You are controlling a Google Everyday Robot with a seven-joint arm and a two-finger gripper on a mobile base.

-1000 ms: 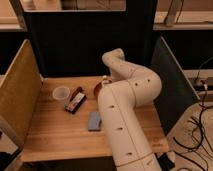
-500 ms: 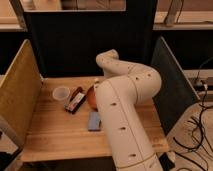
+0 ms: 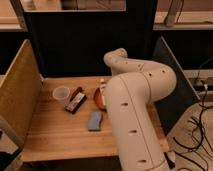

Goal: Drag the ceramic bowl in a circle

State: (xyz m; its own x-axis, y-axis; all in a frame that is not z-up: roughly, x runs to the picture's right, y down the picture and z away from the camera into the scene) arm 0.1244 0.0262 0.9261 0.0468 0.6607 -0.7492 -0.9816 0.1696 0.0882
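A wooden table was seen from above and in front, flanked by a tan panel on one side, a dark panel on the other, and a dark back wall. Most of the near right part of the scene was filled by the robot's white arm, which bent over the table and reached down toward its middle.

The gripper was located at the far end of the arm, just above the table's centre and at the ceramic bowl. It was largely hidden by the arm itself, so it cannot be told how it stood or whether anything was held by it.

The ceramic bowl was found near the middle of the table, right against the arm, and only its left portion was exposed as a reddish-brown crescent. The visible edge ran roughly from the far side toward the near side of the table. Being round, the bowl had no long axis that could be made out, and no tilt could be judged from the part that showed.

A small translucent cup was set upright to the left of the bowl. Between cup and bowl a dark flat packet was laid diagonally. A blue sponge-like block was placed nearer the front edge, just beside the arm
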